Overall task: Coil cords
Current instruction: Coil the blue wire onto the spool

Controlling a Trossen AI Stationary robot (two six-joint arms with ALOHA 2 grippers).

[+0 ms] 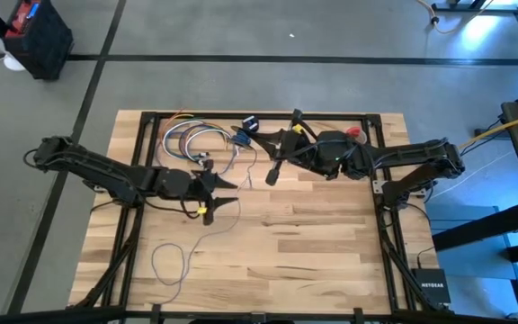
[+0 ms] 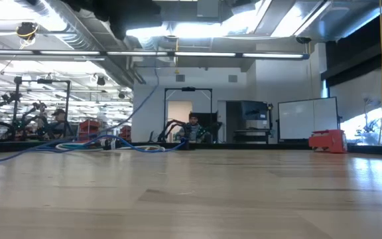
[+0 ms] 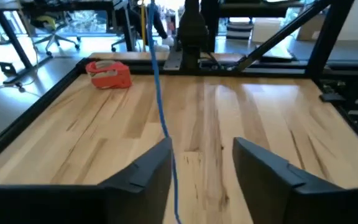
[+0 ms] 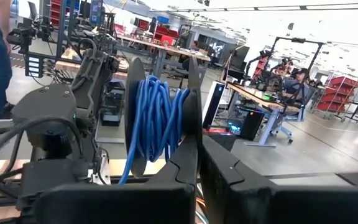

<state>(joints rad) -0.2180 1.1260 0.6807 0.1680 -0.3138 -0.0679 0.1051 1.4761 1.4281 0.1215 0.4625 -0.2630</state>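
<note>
The left arm reaches from the left edge of the overhead frame toward the centre, well above the worktop. Its hand is released, the fingers spread apart, and the thin blue cord runs between them, touching neither that I can tell. The right arm stretches in from the right to the upper centre; its hand is clenched on a black spool wound with blue cord. More cord loops at the lower left of the overhead frame.
</note>
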